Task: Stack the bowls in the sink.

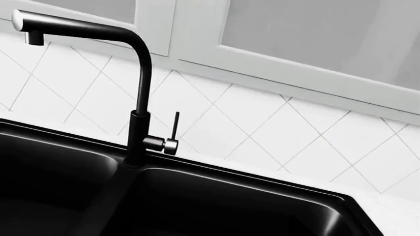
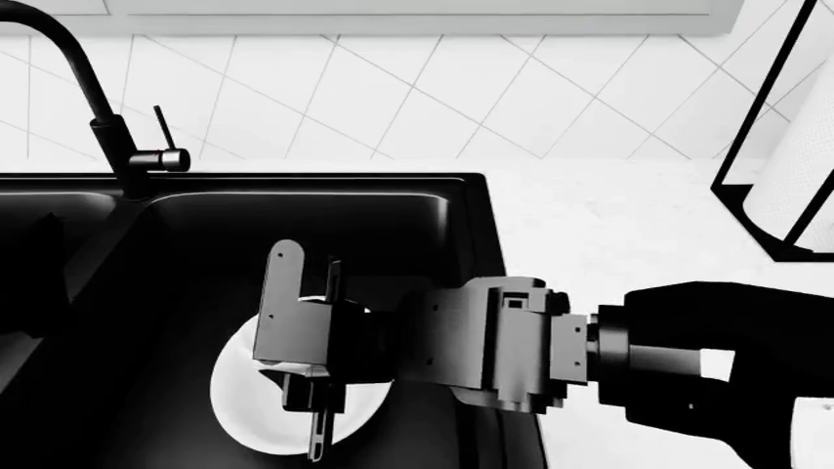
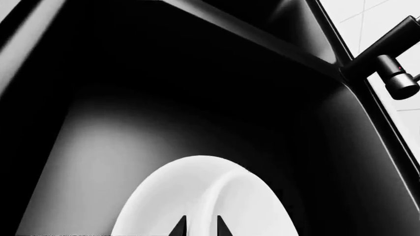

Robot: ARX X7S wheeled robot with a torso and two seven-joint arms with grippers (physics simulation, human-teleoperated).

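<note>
A glossy white bowl [image 2: 245, 403] lies in the right basin of the black sink [image 2: 391, 210]. My right gripper [image 2: 293, 376] reaches in from the right, directly over the bowl and covering part of it. In the right wrist view its two dark fingertips [image 3: 180, 227] stand close together, with the bowl's [image 3: 196, 191] curved rim running between them, so the gripper [image 3: 201, 227] is shut on the bowl. I cannot tell whether a second bowl is there. The left wrist view shows only the sink [image 1: 262, 179] and faucet [image 1: 139, 98]; my left gripper is out of view.
The black gooseneck faucet [image 2: 131, 156] stands at the divider between the basins, its lever [image 3: 397, 81] near the back rim. White countertop [image 2: 612, 225] lies right of the sink. A paper-towel roll in a black holder [image 2: 788, 186] stands at the far right. A tiled wall is behind.
</note>
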